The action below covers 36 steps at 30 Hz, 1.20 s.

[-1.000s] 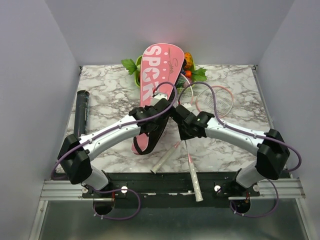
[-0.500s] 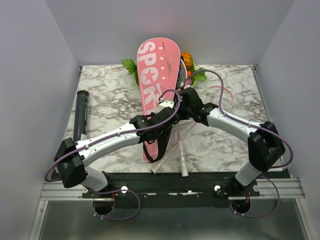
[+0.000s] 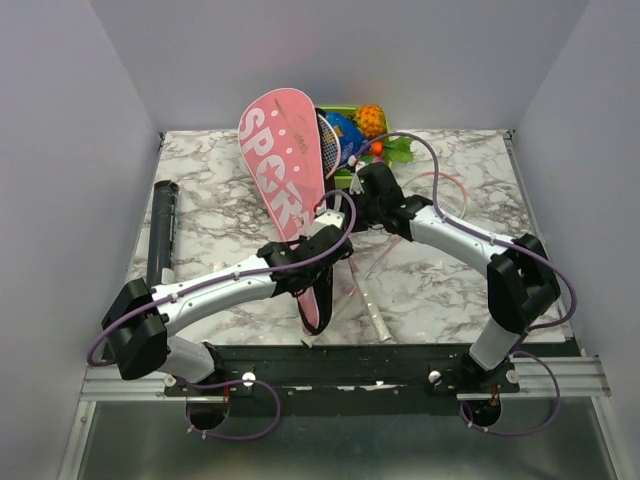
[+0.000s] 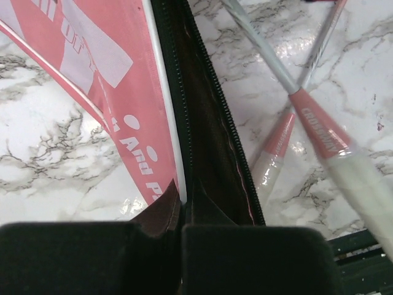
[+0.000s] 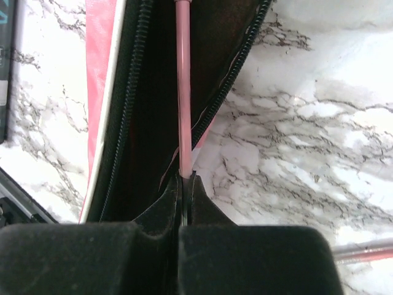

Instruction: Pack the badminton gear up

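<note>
top external view: bag tipped up and held open so a racket can be slid in

the pink bag (image 3: 283,160) is raised off the surface (image 3: 210,200) at its wide end and leaned to the left, with its narrow end kept low near the arm bases. its zipper edge is pinched by the left tool (image 4: 182,209), whose fingers are pressed together on the dark lining. this hold is judged to be meant to keep the mouth gaping and to stop the bag from sliding. the right tool (image 5: 184,178) is clamped on a thin pink part of a racket (image 5: 182,92). that part is lined up between the two zipper rows and pointed into the dark interior, so that the racket can be fed in lengthwise. the second racket (image 3: 443,197) is laid flat on the surface at the right, its shaft crossing the first one's. the black tube (image 3: 162,228) is laid along the left edge, well apart. neither is packed yet. no shuttlecocks can be made out. the green tray (image 3: 345,108) behind the bag is not part of the job.
</note>
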{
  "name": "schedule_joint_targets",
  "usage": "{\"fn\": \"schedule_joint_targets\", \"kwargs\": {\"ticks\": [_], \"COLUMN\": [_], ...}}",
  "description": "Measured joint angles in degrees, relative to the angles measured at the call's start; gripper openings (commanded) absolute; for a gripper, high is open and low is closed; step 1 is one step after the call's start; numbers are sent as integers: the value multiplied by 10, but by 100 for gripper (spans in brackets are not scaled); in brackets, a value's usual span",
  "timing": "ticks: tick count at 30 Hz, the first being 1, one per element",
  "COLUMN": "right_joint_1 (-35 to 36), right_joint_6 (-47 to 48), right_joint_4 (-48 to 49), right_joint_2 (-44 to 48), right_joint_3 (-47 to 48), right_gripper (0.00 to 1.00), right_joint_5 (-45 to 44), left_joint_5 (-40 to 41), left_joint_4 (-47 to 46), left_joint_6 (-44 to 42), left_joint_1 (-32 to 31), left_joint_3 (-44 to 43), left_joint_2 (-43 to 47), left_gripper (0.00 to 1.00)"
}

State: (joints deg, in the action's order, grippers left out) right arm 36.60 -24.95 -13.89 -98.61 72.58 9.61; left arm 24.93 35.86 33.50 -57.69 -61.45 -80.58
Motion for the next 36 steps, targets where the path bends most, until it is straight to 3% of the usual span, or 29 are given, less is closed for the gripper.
{"fn": "schedule_joint_targets", "kwargs": {"ticks": [9,17,26,36], "right_joint_1": [-9,-11,-9,-9], "right_joint_6": [4,25,68,11], "right_joint_4": [2,-46,-127,-59], "right_joint_2": [112,50,110,-24], "right_joint_3": [-76,7,-24,53], "right_gripper": [1,1,1,1], "right_joint_5": [9,41,38,75], "left_joint_5": [-31,-36,-35,-35], "left_joint_4": [-15,-25,-23,-28], "left_joint_6": [3,0,-1,-9], "left_joint_1": [-23,-55,-58,-68], "left_joint_3": [14,-6,-19,-19], "left_joint_2": [11,-23,-35,-53], "left_gripper": [0,0,0,0]}}
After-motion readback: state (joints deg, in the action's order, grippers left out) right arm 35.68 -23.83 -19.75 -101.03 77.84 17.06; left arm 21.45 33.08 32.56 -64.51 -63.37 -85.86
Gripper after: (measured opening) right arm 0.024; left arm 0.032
